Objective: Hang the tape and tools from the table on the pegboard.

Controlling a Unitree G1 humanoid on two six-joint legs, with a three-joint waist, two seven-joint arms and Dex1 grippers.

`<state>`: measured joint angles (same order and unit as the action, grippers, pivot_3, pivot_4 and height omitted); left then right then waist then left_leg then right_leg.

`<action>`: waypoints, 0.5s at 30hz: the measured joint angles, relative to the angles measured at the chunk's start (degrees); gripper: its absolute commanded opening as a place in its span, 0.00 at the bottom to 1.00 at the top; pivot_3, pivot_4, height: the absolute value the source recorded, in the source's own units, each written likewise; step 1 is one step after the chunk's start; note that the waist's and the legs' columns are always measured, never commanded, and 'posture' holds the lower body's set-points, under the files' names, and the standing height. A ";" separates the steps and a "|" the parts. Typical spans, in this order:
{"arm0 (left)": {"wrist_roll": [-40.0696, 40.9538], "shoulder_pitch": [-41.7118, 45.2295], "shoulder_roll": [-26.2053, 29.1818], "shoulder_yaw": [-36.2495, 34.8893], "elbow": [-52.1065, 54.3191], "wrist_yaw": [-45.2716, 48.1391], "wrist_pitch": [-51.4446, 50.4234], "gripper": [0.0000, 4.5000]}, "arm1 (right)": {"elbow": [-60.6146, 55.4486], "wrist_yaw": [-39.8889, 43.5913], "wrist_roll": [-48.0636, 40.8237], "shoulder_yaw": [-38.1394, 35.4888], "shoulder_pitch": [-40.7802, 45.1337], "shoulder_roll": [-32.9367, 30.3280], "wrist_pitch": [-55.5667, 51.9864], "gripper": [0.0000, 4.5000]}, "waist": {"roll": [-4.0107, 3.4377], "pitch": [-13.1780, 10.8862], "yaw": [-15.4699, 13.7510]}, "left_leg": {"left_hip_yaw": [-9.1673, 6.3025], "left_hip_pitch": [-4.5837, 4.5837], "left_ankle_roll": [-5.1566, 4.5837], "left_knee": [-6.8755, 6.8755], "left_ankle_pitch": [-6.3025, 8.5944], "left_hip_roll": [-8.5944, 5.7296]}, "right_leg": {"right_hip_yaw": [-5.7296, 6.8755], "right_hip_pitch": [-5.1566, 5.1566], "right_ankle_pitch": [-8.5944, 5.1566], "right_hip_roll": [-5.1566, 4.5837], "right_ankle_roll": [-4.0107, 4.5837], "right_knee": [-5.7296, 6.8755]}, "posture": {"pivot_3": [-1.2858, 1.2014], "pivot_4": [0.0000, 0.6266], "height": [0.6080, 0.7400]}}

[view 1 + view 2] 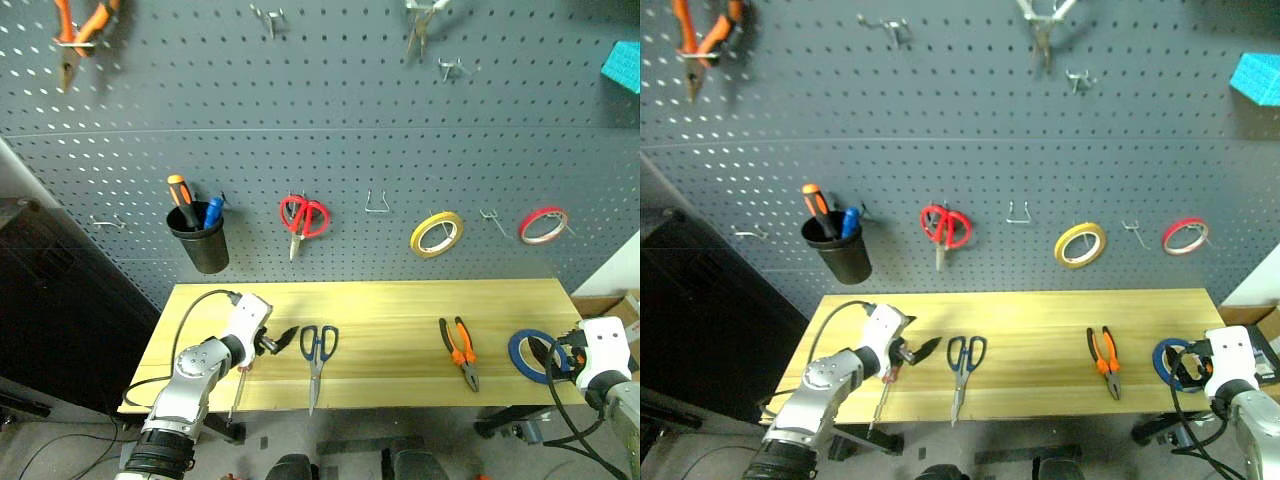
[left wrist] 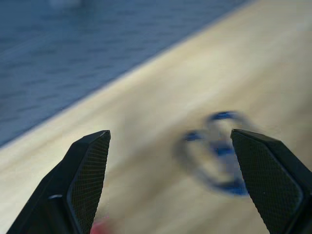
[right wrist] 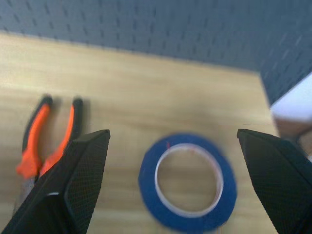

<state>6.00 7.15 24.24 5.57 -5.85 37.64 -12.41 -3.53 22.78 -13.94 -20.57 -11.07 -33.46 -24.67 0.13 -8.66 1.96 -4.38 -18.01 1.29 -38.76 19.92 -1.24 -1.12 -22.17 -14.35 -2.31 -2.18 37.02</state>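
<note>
Fingers [image 3: 78,180] spread wide before blue tape [image 3: 187,181]

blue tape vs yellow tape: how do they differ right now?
The blue tape lies flat on the table, near its right end; the yellow tape hangs on a pegboard hook. The blue ring is darker and looks a little wider across. The right gripper is open around the blue one. Both are hollow rings.

In the left wrist view the scissors [image 2: 219,151] are a smear of blue loops, the screwdriver [image 2: 100,228] is a red scrap cut by the frame's edge, and in the right wrist view the pliers [image 3: 41,146] run partly behind a finger [image 3: 73,190].
</note>
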 measured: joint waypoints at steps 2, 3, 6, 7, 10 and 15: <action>0.15 1.74 0.59 2.43 3.14 3.23 -1.19 0.93 | 0.61 0.13 0.29 1.33 1.66 -0.66 -2.84 1.00 | 0.01 -1.16 0.20 | -0.01 -0.12 0.00 0.02 0.00 0.02 | 0.01 -0.12 0.00 -0.01 0.00 -0.02 | 0.48 0.39 1.00; 0.42 2.60 1.23 3.61 4.56 5.35 -1.23 0.93 | 0.65 0.37 0.31 1.86 2.38 -0.72 -4.01 1.00 | 0.06 -1.66 0.31 | -0.03 -0.13 -0.04 0.02 0.03 0.10 | 0.03 -0.13 0.00 -0.06 -0.01 0.00 | 0.48 0.39 1.00; 1.02 5.92 2.49 6.62 8.87 10.43 -3.12 0.93 | 2.06 0.98 0.70 3.91 5.14 -1.36 -6.68 1.00 | 0.03 -2.85 0.74 | -0.09 -0.41 -0.14 0.02 0.09 0.19 | 0.08 -0.30 -0.03 -0.31 -0.07 -0.03 | 0.48 0.42 1.00; 1.59 7.59 2.13 7.53 9.75 11.06 -5.26 0.93 | 3.53 1.04 1.01 4.42 6.65 -1.37 -7.16 1.00 | 0.05 -3.10 0.87 | -0.12 -0.70 -0.14 -0.03 0.08 0.09 | 0.14 -0.57 -0.02 -0.39 -0.11 -0.01 | 0.49 0.42 1.00; 3.27 10.70 1.77 10.21 13.13 14.55 -8.36 0.93 | 8.38 1.39 1.55 6.00 11.02 -1.48 -7.30 1.00 | 0.22 -3.81 1.15 | -0.03 -1.10 -0.14 -0.07 0.08 -0.05 | 0.16 -1.04 0.01 -0.75 -0.21 0.06 | 0.49 0.44 1.00; 2.01 12.81 5.88 16.74 17.92 22.86 -3.99 0.93 | 24.31 1.41 3.80 7.89 21.14 -2.50 -7.81 1.00 | 0.29 -5.06 1.28 | 0.01 -1.25 -0.15 -0.07 0.08 -0.06 | 0.15 -1.16 0.01 -0.83 -0.21 -0.03 | 0.50 0.45 1.00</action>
<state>8.02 19.96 30.13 22.31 12.07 60.50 -16.40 20.78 24.18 -10.14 -12.67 10.06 -35.95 -32.48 0.42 -13.72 3.24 -4.37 -19.26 1.13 -38.83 20.00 -1.30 -0.96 -23.33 -14.35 -3.14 -2.40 36.99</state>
